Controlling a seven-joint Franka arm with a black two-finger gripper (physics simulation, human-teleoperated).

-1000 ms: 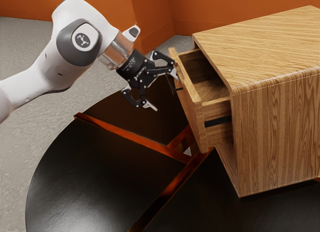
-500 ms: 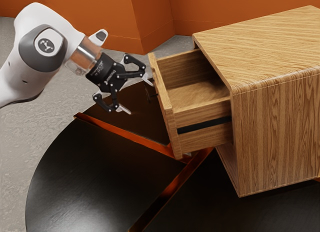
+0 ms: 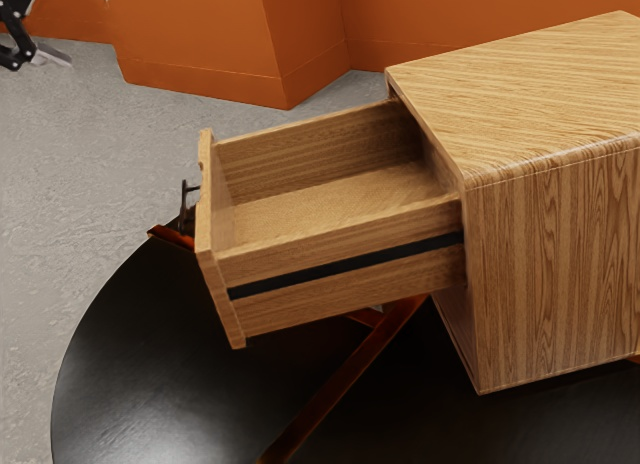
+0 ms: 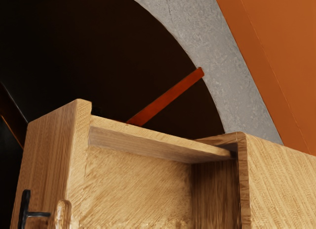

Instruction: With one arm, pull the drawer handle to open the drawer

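Note:
The wooden drawer (image 3: 320,234) stands pulled far out of the oak cabinet (image 3: 530,114), its inside bare. Its dark metal handle (image 3: 187,206) sticks out from the front panel, toward the exterior view's left. My gripper (image 3: 72,22) is far from it, at the exterior view's upper left corner, partly cut by the edge. Its two fingertips are apart with nothing between them, so it is open. In the wrist view I look down from above at the drawer (image 4: 138,184), and the handle (image 4: 24,213) shows by its front panel.
The cabinet stands on a round black table (image 3: 130,384) with orange-brown bars (image 3: 330,394) across it. Grey floor (image 3: 90,154) and an orange wall (image 3: 210,34) lie behind. The open drawer overhangs the table's middle.
The drawer has slid much farther out toward the exterior view's left. My gripper has let go of the handle and drawn away to the upper left corner.

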